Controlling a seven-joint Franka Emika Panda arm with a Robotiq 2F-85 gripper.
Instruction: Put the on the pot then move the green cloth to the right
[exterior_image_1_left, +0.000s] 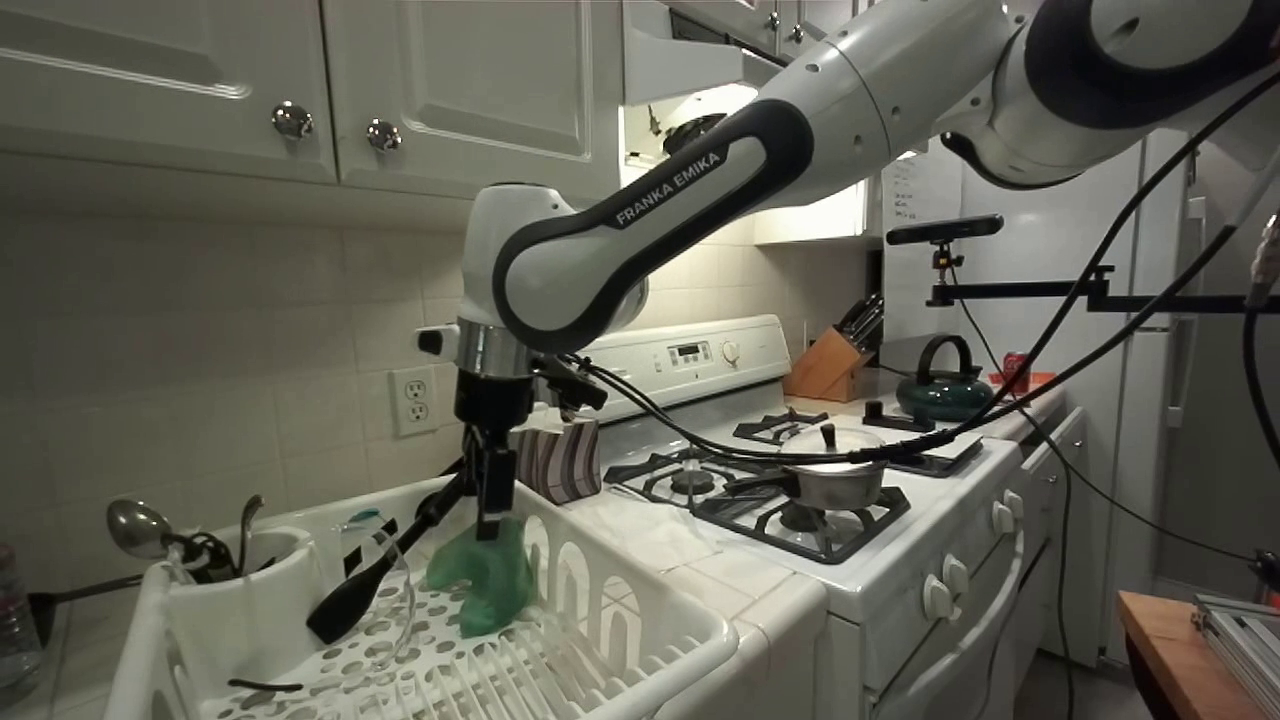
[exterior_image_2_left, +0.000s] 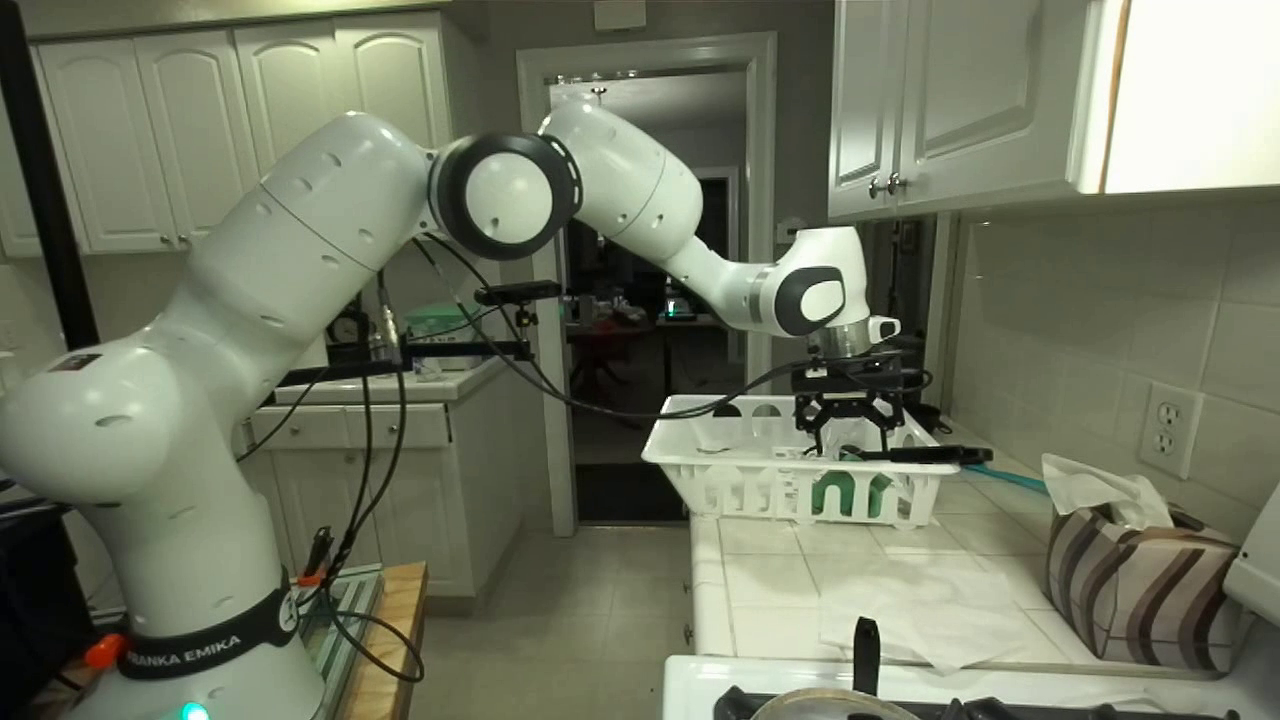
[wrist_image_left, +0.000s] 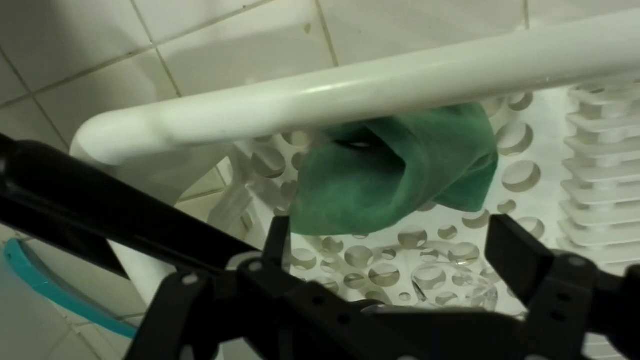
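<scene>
White dish rack (wrist_image_left: 325, 97) up front: green cloth (wrist_image_left: 430, 170) in it, bunched on the holed floor by the wall facing the stove (exterior_image_1_left: 900, 575). In the wrist view its long axis slants near left to far right, at an angle to the rim; rounded end toward near left, dark hollow in the folds on the rim side. Robotiq gripper (wrist_image_left: 392, 242) hangs pointing straight down above the rack, fingers spread well apart; contact with the cloth, can't tell. Black utensil (exterior_image_1_left: 360, 590) slants across the rack; white cup (exterior_image_1_left: 245, 620) with a spoon (exterior_image_1_left: 140, 528) to its left.

Counter (exterior_image_2_left: 770, 580) is pale tile, grout lines showing. Thin white sheet (exterior_image_2_left: 920, 620) on it between rack and stove; striped tissue box (exterior_image_1_left: 560, 465) toward the back wall.

Farther: pot (exterior_image_1_left: 840, 490) upright on a burner at the knob side, black handle (exterior_image_1_left: 760, 485) pointing left, toward the rack. Lid (exterior_image_1_left: 850, 442) on it, knob up, cable crossing in front.

Past the stove, wooden knife block (exterior_image_1_left: 828, 365), dark green kettle (exterior_image_1_left: 945, 393) with handle up. White fridge (exterior_image_1_left: 1060, 220) at the far end.
</scene>
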